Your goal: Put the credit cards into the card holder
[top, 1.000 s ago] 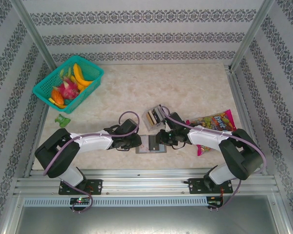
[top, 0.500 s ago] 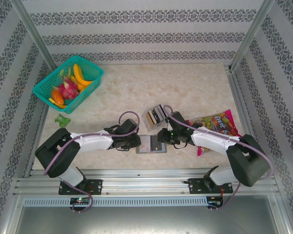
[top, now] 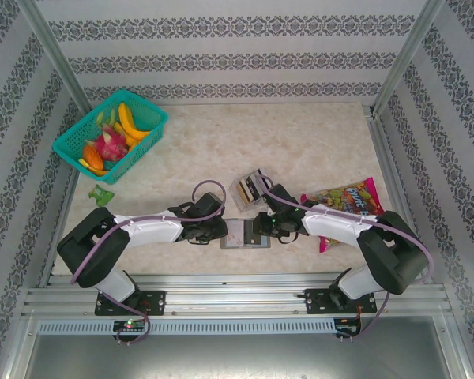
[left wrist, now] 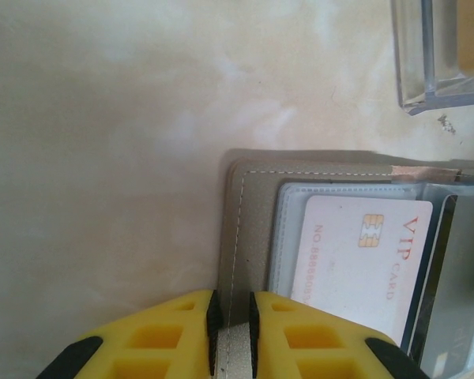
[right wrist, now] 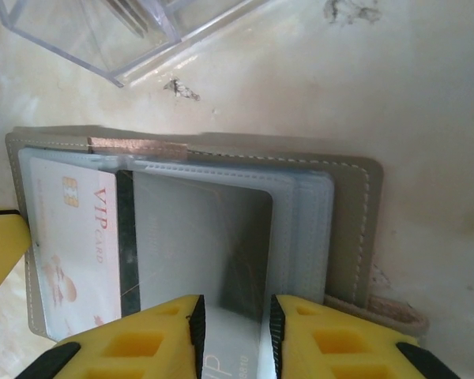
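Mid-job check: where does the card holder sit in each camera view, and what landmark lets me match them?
Top external: card holder low centre, just nearer than the clear plastic tray.
Left wrist: lower right, its edge pinched by the left end effector.
Right wrist: across the middle.
Shared landmark: the tray; the wrist views share the white VIP card.

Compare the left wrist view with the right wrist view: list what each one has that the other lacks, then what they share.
Left wrist: the left claw pinching the card holder by its stitched edge, seen close up. Right wrist: the right claw over a clear pocket with a second VIP-lettered card between its fingers, grip unclear, and the holder's other stitched edge with its tab. Both: the open holder, a pale VIP card in a clear pocket, the clear tray corner, the marbled table.
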`<state>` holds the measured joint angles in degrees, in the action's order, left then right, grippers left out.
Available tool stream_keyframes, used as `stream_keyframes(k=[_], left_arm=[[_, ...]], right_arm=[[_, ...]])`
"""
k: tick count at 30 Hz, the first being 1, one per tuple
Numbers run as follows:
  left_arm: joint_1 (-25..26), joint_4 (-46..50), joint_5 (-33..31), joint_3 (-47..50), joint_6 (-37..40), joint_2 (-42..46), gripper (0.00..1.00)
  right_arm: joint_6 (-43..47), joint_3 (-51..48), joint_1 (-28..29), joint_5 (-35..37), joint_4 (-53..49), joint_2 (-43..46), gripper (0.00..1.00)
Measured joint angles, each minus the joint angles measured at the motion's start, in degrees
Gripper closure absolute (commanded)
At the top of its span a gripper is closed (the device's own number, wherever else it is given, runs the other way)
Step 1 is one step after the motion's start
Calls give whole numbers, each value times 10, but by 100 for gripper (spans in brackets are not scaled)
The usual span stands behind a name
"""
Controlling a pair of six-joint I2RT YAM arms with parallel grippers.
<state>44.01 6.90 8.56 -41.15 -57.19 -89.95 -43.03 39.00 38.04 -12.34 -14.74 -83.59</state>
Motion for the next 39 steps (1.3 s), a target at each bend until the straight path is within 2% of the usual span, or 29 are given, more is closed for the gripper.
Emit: stream_keyframes(k=[10, 22, 33, 39], left_arm=[[0, 0, 0, 0, 0, -1, 80], [0, 0, 0, 0, 0, -2, 80], [-2, 0, 3, 0, 0, -2, 80], [-2, 0, 2, 0, 0, -2, 81]], right_arm=[[10, 0, 0, 10, -21, 8, 69], [9, 23, 8, -8, -5, -35, 70], [8, 22, 7, -23, -8, 29, 73], [5, 25, 9, -67, 6, 32, 72]])
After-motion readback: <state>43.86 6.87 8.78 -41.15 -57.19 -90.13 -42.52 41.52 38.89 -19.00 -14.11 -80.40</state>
